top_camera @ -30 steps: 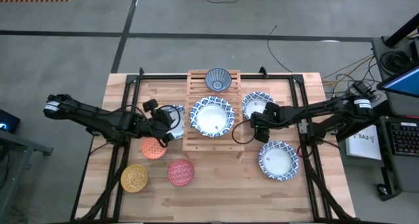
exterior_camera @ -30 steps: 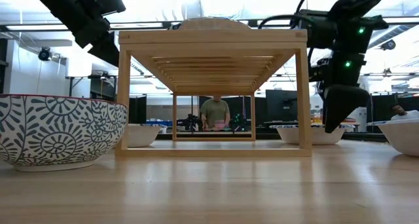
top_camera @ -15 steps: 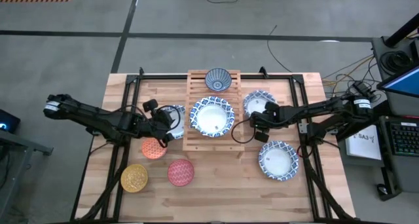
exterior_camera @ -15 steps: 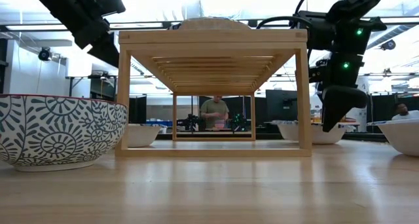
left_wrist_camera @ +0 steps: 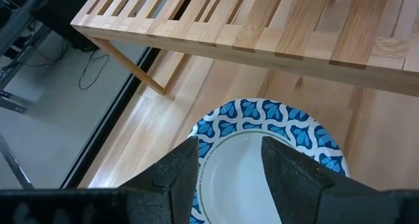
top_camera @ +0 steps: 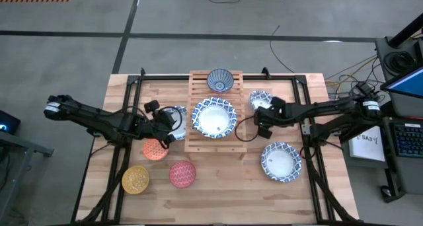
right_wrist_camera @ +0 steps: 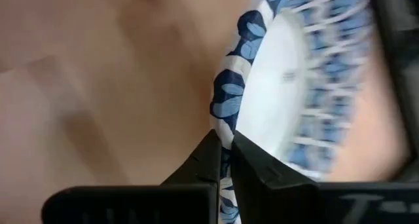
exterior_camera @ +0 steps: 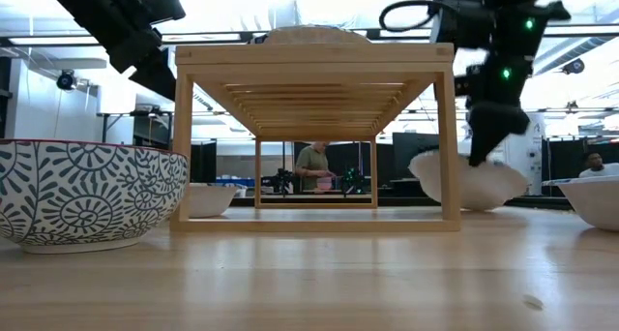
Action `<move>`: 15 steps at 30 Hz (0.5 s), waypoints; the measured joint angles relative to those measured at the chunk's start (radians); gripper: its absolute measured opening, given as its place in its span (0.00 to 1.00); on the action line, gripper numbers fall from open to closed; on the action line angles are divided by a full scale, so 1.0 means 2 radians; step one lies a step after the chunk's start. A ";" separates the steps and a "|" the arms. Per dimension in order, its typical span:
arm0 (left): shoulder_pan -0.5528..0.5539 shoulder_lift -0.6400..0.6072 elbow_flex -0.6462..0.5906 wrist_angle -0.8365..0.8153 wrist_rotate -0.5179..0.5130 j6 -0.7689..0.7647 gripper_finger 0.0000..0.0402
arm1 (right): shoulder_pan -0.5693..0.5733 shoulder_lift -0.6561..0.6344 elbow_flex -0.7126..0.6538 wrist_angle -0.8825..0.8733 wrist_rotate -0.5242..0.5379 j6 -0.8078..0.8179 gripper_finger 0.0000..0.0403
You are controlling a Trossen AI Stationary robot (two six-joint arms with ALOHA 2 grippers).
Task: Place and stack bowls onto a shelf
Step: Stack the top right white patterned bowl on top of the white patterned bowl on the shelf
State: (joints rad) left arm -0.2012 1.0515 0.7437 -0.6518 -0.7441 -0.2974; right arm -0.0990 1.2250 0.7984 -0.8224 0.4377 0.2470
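Nearest the front edge of the table lie the yellow bowl (top_camera: pixel 135 179) and the red bowl (top_camera: pixel 182 174), with a wide blue-patterned bowl (top_camera: pixel 281 161) on the right side; none of them is on the shelf yet. A little farther in, the orange bowl (top_camera: pixel 155 149) sits just beside the left gripper (top_camera: pixel 163 129), whose fingers stand partly open over another wide patterned bowl (left_wrist_camera: pixel 262 158) on the table by the shelf's left side, without closing on it.

On the other side, the right gripper (right_wrist_camera: pixel 222 160) is clamped narrow on the rim of a third wide bowl (top_camera: pixel 260 99); in the low view this bowl hangs tilted above the table, just beside the shelf.

The shelf (top_camera: pixel 198 141) carries one wide bowl (top_camera: pixel 213 116) in its middle and the blue-grey bowl (top_camera: pixel 220 80) at its far end. So two bowls appear placed, one is being carried, and five wait on the table.
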 joint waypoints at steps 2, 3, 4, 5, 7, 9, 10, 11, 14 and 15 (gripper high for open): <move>0.000 0.000 0.000 0.000 0.000 0.000 0.38 | 0.000 -0.007 0.025 -0.033 0.021 0.005 0.03; 0.000 0.000 0.000 0.000 0.000 0.000 0.38 | 0.000 -0.010 0.040 -0.050 0.032 0.008 0.03; 0.000 0.000 0.000 0.000 0.000 0.000 0.38 | 0.000 -0.011 0.056 -0.068 0.043 0.008 0.03; 0.000 0.000 0.000 0.000 0.000 0.000 0.38 | 0.000 -0.013 0.072 -0.083 0.054 0.008 0.03; 0.000 0.000 0.000 0.000 0.000 0.000 0.38 | 0.001 -0.013 0.111 -0.111 0.072 0.006 0.03; 0.000 0.000 0.000 0.000 0.000 0.002 0.38 | 0.001 -0.013 0.151 -0.132 0.084 -0.001 0.03; 0.000 0.000 0.000 0.000 0.000 0.004 0.38 | 0.001 -0.013 0.172 -0.137 0.084 -0.007 0.03; 0.000 0.000 0.000 0.000 0.000 0.005 0.38 | 0.001 -0.013 0.191 -0.138 0.085 -0.014 0.03; 0.000 0.000 0.000 0.000 0.000 0.010 0.38 | 0.004 -0.013 0.247 -0.138 0.086 -0.030 0.03; 0.000 0.000 0.000 0.000 0.000 0.011 0.38 | 0.007 -0.013 0.264 -0.138 0.089 -0.039 0.03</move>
State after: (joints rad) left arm -0.2012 1.0515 0.7437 -0.6514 -0.7441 -0.2745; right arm -0.0843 1.1999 1.3273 -1.0984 0.6150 0.1693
